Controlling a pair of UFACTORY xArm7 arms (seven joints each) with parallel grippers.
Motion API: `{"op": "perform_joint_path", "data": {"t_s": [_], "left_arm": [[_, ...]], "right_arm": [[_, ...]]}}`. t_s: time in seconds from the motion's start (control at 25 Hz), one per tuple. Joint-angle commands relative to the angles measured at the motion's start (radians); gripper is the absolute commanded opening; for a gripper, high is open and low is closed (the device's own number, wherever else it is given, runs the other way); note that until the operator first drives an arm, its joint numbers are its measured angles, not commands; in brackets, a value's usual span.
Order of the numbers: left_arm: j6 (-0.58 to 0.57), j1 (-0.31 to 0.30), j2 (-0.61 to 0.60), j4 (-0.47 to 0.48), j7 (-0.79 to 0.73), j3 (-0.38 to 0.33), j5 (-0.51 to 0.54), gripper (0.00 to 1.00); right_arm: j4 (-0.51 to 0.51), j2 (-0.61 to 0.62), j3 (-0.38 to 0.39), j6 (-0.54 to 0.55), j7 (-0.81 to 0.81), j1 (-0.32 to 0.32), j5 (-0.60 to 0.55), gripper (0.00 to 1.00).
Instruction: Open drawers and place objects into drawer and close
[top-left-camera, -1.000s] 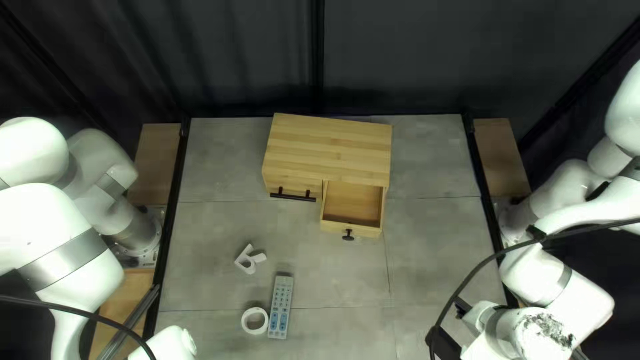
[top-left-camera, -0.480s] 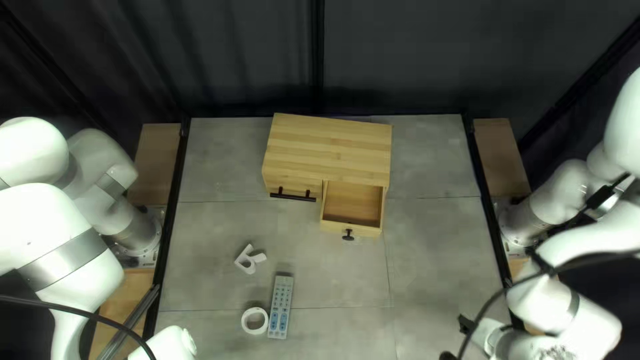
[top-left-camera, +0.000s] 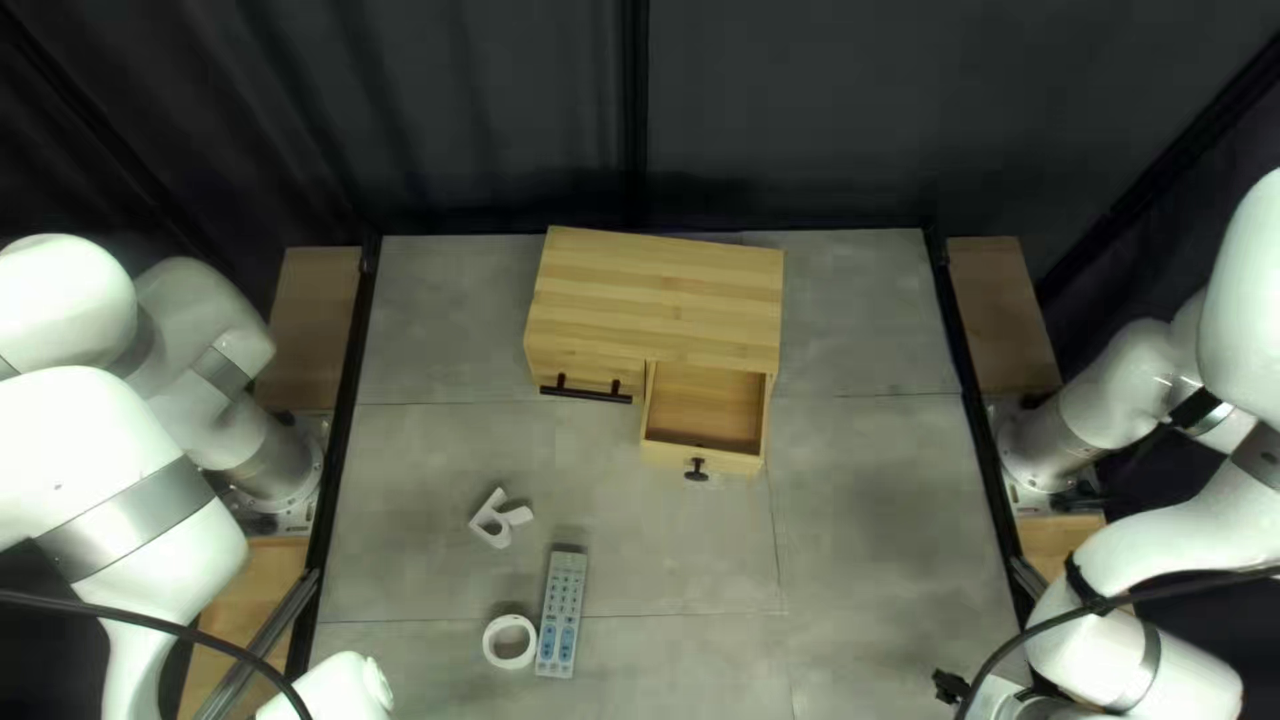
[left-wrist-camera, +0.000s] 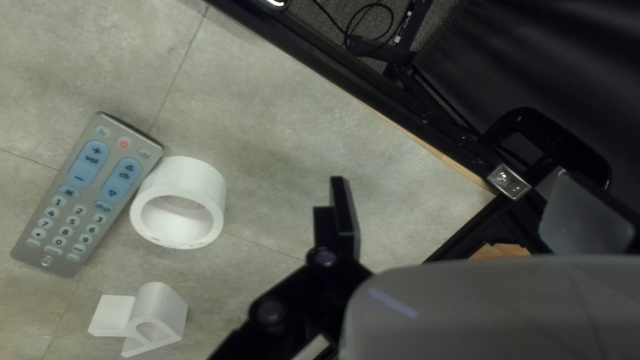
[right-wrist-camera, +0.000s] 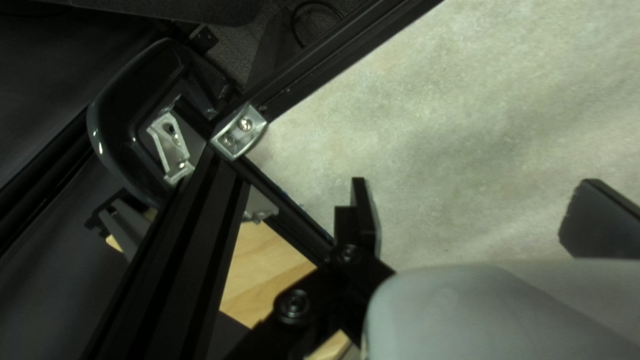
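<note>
A wooden cabinet stands at 12 o'clock on the surface, one of two drawers open at its 5 o'clock. The left claw and right claw hold fingers apart. Toward 7 o'clock lie one remote, one white ring, one white bracket.

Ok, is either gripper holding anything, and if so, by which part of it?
Nothing is held: the left gripper and the right gripper both stand open, with no object between their fingers.
</note>
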Motion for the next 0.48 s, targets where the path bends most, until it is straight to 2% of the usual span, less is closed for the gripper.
{"op": "perform_joint_path", "data": {"t_s": [0.04, 0.24, 0.48], "left_arm": [[-0.001, 0.004, -0.001, 0.002, 0.014, -0.001, -0.011, 1.0], [0.041, 0.009, -0.013, 0.006, 0.145, 0.001, 0.067, 1.0], [0.056, 0.056, -0.169, -0.155, 0.415, 0.029, 0.116, 1.0]], "right_arm": [[0.0, 0.0, 0.0, 0.0, 0.0, 0.0, 0.0, 1.0], [0.0, 0.0, 0.0, 0.0, 0.0, 0.0, 0.0, 1.0], [0.0, 0.0, 0.0, 0.0, 0.0, 0.0, 0.0, 1.0]]}}
